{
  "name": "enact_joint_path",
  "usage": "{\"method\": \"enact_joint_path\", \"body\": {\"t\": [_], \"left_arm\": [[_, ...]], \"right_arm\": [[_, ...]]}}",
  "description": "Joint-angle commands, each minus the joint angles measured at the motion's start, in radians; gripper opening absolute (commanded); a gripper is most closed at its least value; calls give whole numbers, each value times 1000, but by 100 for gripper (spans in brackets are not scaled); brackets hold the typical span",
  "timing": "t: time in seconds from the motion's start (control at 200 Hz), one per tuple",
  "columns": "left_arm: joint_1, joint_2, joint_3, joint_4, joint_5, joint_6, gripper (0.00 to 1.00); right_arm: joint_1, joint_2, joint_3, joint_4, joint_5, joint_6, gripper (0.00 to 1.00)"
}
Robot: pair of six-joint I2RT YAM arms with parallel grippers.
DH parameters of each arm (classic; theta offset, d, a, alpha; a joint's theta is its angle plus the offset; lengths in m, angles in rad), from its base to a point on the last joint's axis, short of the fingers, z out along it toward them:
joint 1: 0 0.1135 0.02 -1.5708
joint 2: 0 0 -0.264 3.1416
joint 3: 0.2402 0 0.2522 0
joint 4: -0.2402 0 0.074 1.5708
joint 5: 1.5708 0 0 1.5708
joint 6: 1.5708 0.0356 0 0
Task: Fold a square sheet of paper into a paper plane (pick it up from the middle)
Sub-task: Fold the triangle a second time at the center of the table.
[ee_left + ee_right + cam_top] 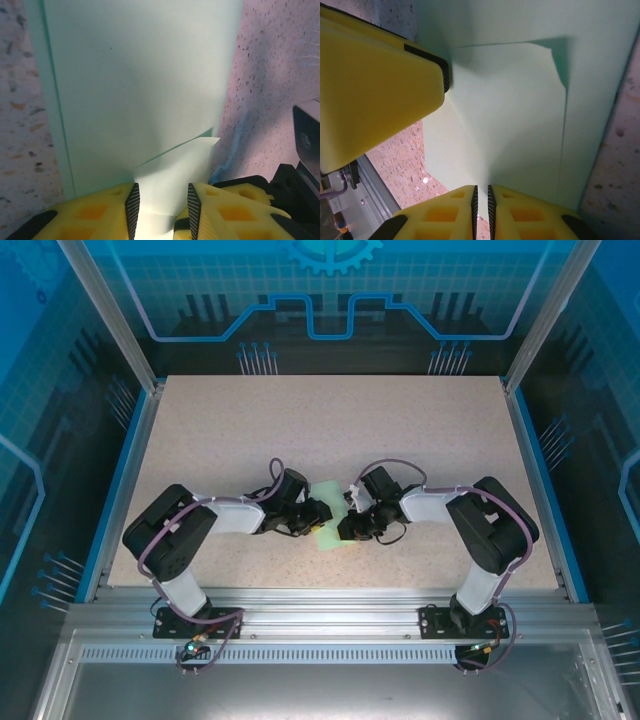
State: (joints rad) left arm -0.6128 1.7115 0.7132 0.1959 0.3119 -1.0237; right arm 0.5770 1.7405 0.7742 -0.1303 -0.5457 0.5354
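Mint-green sheet of paper (328,538) on counter (330,430), left claw (161,200) at 9 o'clock, apart around its raised flap (175,167), right claw (482,197) at 3 o'clock, clamped on it

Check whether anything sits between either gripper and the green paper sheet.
Nothing visible does. The right gripper is pinched on the square sheet of paper, and the left gripper has a flap of it between its open jaws.

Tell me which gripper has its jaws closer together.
The right gripper: jaws nearly meeting on the square sheet of paper; the left gripper shows a wider gap.
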Motion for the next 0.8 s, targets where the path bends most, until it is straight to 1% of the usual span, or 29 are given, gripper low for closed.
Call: {"method": "enact_joint_path", "body": {"t": [0.0,0.09,0.275,0.41,0.575,0.7,0.795], "left_arm": [[-8,30,-24,-31,-45,17,34],[-3,19,-40,-77,-110,34,34],[37,-22,-49,-142,-170,64,34],[67,-43,-31,-171,-166,98,34],[71,-42,2,-196,-152,122,34],[71,-76,8,-201,-139,119,34],[69,-130,16,-223,-137,119,35]], "right_arm": [[-11,7,-19,-111,75,8,16],[-11,-2,-25,-120,81,2,16],[-11,-25,-41,-132,83,-5,16],[-15,-52,-55,-138,88,-3,17],[-31,-128,-75,-152,76,6,20],[-56,-200,-85,-168,68,6,22],[-87,-244,-87,-189,92,6,28]]}}
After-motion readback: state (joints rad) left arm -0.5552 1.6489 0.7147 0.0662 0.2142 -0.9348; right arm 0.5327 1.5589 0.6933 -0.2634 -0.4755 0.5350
